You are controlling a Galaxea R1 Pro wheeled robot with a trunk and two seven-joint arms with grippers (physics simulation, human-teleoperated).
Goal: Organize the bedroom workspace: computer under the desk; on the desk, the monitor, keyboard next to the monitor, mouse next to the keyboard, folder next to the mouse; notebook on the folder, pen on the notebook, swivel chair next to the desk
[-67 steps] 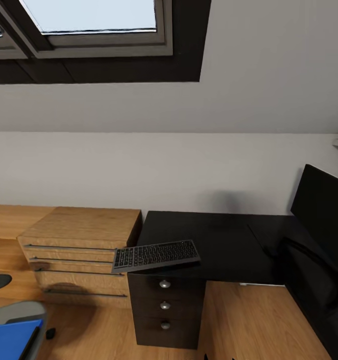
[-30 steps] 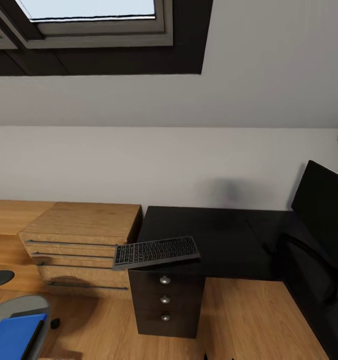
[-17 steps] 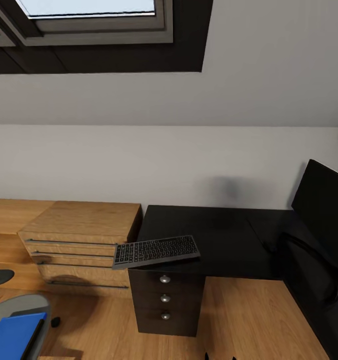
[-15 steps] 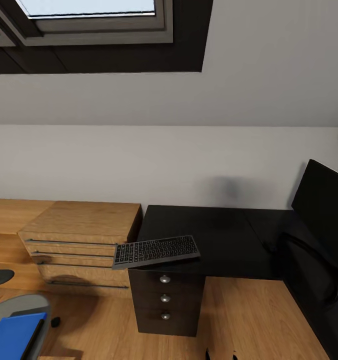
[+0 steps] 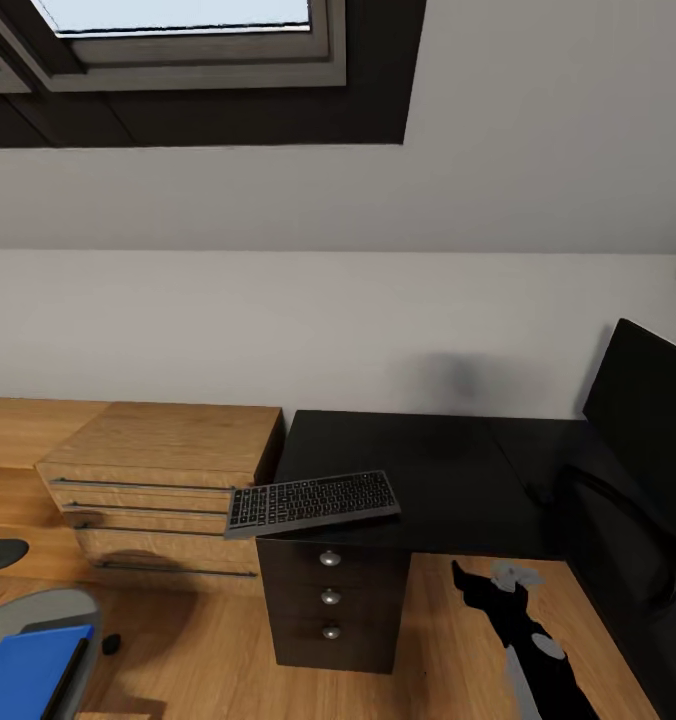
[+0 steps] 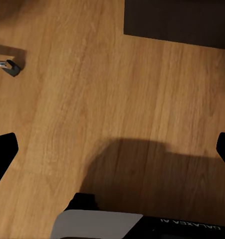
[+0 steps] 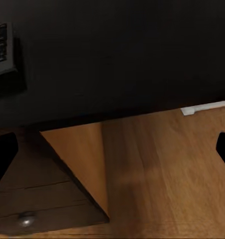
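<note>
The black keyboard lies at the left front corner of the black desk, overhanging its edge above the drawer unit; its corner also shows in the right wrist view. The monitor stands at the desk's right end. At the lower left, the blue folder rests on the grey swivel chair. My right gripper hangs in front of the desk edge, right of the drawers; in its wrist view the right gripper is open and holds nothing. My left gripper is open over the wooden floor.
A light wooden chest with bar handles stands against the desk's left side. A skylight sits in the sloped ceiling. A chair caster rests on the floor near my left gripper. A white strip shows under the desk edge.
My right arm has risen into the head view in front of the desk. Keyboard, chair and folder have not moved. The camera shifted a little before the last second.
</note>
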